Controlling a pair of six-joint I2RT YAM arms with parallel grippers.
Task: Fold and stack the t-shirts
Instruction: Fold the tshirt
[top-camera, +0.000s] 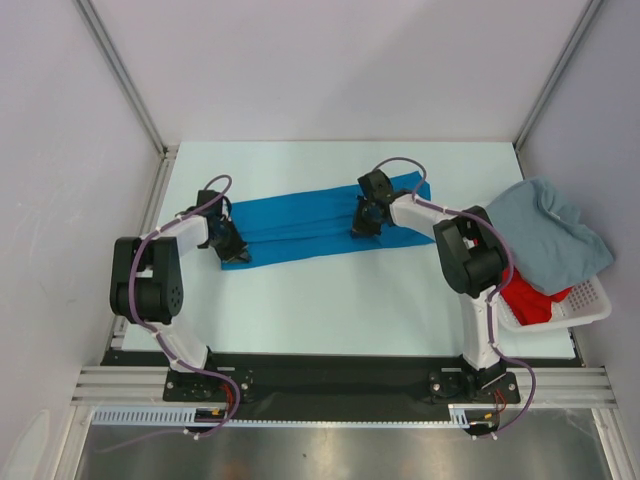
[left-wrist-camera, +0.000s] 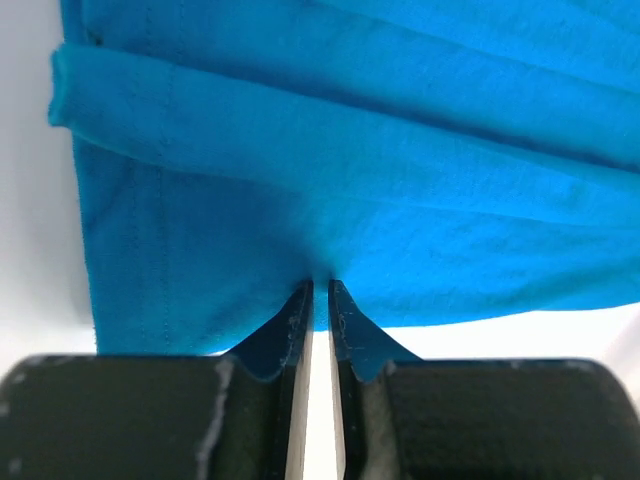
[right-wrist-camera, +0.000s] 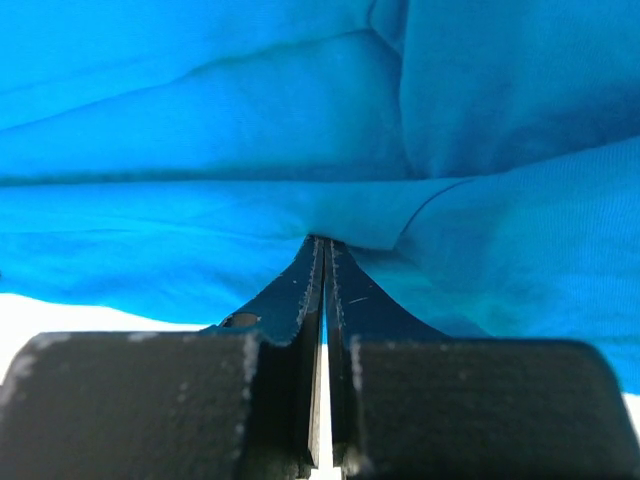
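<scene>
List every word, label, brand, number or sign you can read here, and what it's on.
None can be read: no print or label shows on the bright blue t-shirt, the pale grey-blue t-shirt, the red t-shirt or the white basket.

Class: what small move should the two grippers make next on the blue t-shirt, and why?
Probably raise both together a little: the left gripper and right gripper each look shut on the near edge of the blue t-shirt, lying as a long strip, so lifting frees that edge for folding.
</scene>
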